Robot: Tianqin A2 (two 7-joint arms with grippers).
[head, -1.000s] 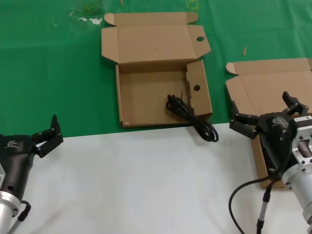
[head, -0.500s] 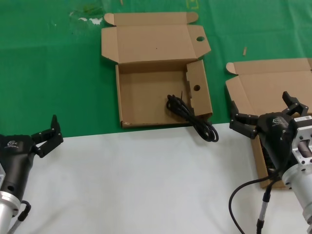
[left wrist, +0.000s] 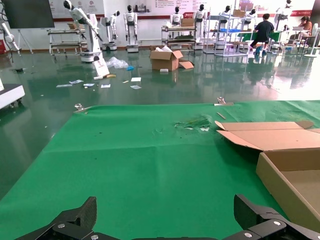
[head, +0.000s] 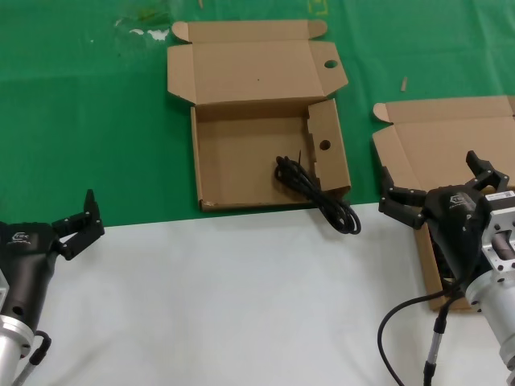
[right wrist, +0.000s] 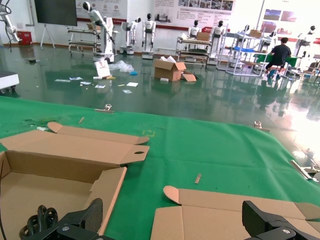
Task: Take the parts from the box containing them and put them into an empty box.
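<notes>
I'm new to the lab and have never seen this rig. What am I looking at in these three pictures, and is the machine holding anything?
This is a two-armed robot at a table covered in green cloth, with a white surface nearer the robot. The wide picture comes from a camera on its head, looking down. The other two come from cameras on its wrists, looking out past the fingers into the hall.

The left gripper is low on the left, open and empty. The right gripper is open and empty too, above the plain-lidded box on the right.

In the middle lies the open box with the holed lid. One black cord coil is draped across its near corner, partly hanging outside.
</notes>
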